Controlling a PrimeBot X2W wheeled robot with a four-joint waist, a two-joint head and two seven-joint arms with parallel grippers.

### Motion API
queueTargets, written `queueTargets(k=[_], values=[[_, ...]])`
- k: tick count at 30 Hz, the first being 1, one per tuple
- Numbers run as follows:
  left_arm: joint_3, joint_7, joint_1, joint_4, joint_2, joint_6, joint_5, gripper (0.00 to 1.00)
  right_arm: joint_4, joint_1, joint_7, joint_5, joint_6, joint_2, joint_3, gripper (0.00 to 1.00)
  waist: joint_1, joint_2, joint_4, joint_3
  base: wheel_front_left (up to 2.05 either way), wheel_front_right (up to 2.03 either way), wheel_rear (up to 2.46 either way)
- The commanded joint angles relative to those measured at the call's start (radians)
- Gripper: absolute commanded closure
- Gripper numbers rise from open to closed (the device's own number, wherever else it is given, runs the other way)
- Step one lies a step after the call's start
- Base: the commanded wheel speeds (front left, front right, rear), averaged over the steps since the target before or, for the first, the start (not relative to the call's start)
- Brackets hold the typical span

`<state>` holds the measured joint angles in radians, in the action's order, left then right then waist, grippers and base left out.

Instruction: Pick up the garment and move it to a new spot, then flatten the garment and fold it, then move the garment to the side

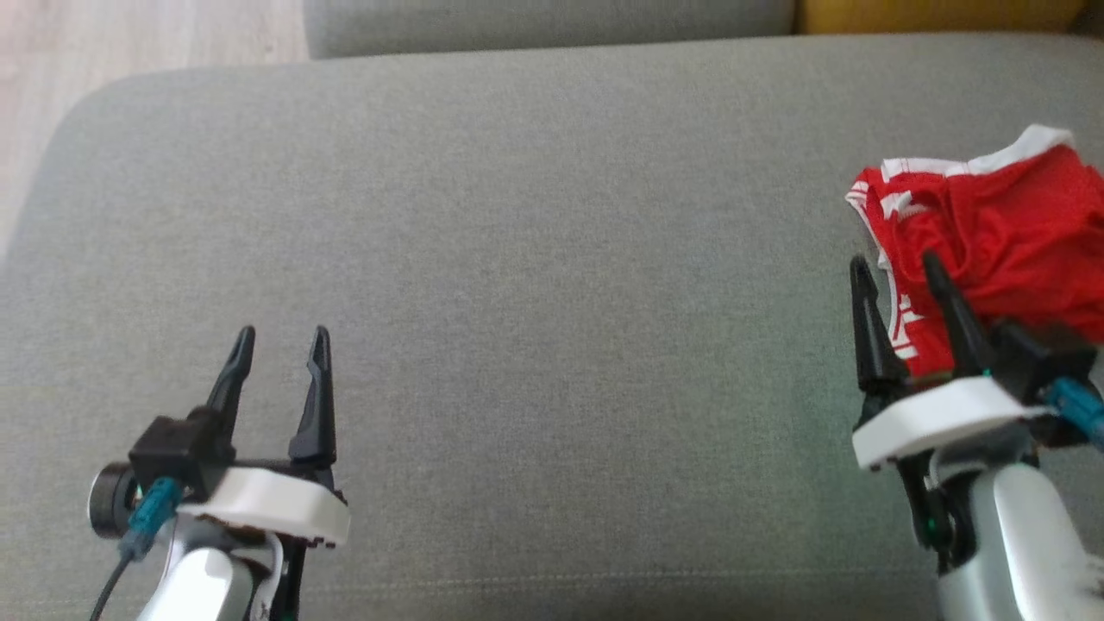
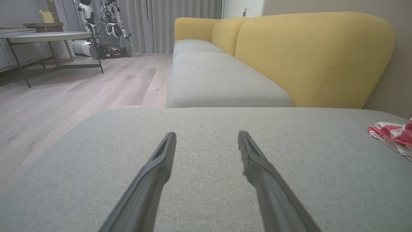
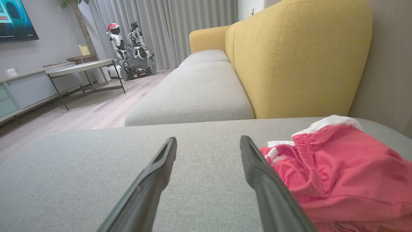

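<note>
Red garment (image 1: pixel 1000 233) lies bunched at the far right of the grey seat cushion (image 1: pixel 552 216), white trim (image 1: pixel 1031 142) on its far edge. No flat panel or clean fold line shows. The heap fits a garment waiting to be lifted or one just dropped at a new spot for flattening. Can't tell which.

Right gripper (image 1: pixel 895 263) is spread wide and empty, low over the cushion at the garment's left edge. Its right finger overlaps the cloth in the head view. In the right wrist view the garment (image 3: pixel 338 167) sits right of the gripper (image 3: pixel 208 140), not between the jaws. Left gripper (image 1: pixel 283 336) is also wide and empty, near left, well apart from the garment.

Either reading calls for a grip, so do it well:
- Shift the right gripper to the right so cloth lies between the jaws.
- Aim at a hem or trim edge, not the middle of the heap, so you take one layer.
- Come in low, but don't dig into the cushion.
- Close fully before you lift.
- Keep the left gripper (image 2: pixel 206 135) clear.
</note>
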<state>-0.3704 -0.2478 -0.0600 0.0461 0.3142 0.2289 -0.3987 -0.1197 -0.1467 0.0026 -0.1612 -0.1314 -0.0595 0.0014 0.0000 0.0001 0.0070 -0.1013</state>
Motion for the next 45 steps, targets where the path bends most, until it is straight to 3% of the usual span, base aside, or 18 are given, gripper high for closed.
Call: queueTargets(k=[1,18,45], values=[[0.041,-0.005,-0.029,-0.034,0.027,0.001,0.005,0.0,0.044,-0.01,0.006,0.011,0.001,0.002,0.017,0.0,0.0,-0.0001,0.009,0.015,0.0,0.0,0.0],[0.02,0.001,0.062,-0.038,0.043,0.018,0.003,0.0,0.146,0.144,0.052,0.01,0.001,0.009,0.013,0.0,0.0,-0.0001,-0.004,0.116,0.0,0.0,0.0],[0.012,0.015,0.063,-0.03,0.06,0.032,-0.007,0.0,0.165,0.153,0.073,0.009,0.001,0.009,0.011,0.0,0.0,-0.0001,0.002,0.123,0.0,0.0,0.0]])
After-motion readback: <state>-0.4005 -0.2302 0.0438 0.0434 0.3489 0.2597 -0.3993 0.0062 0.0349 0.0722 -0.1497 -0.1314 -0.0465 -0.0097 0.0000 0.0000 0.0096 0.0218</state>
